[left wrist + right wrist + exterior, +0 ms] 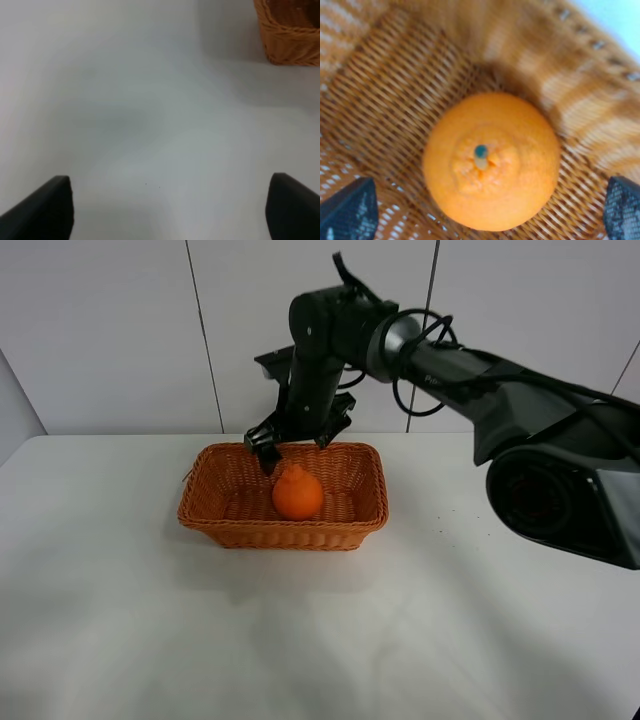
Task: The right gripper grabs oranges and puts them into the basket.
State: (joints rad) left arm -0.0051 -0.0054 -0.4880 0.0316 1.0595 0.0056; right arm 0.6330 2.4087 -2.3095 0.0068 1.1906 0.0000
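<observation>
The orange (297, 495) lies on the floor of the wicker basket (215, 510), stem end up. In the right wrist view the orange (492, 160) fills the middle, on the basket weave (385, 95). My right gripper (296, 450) hangs just above the orange at the basket's far rim, reaching in from the right. It is open and empty (485, 210), its two fingertips wide apart on either side of the fruit and not touching it. My left gripper (170, 210) is open and empty over the bare table; it does not show in the exterior view.
The white table (320, 640) surrounds the basket, with a white panelled wall (110, 330) behind. The right arm's body (560, 470) spans the right side. A corner of the basket (287, 35) shows in the left wrist view.
</observation>
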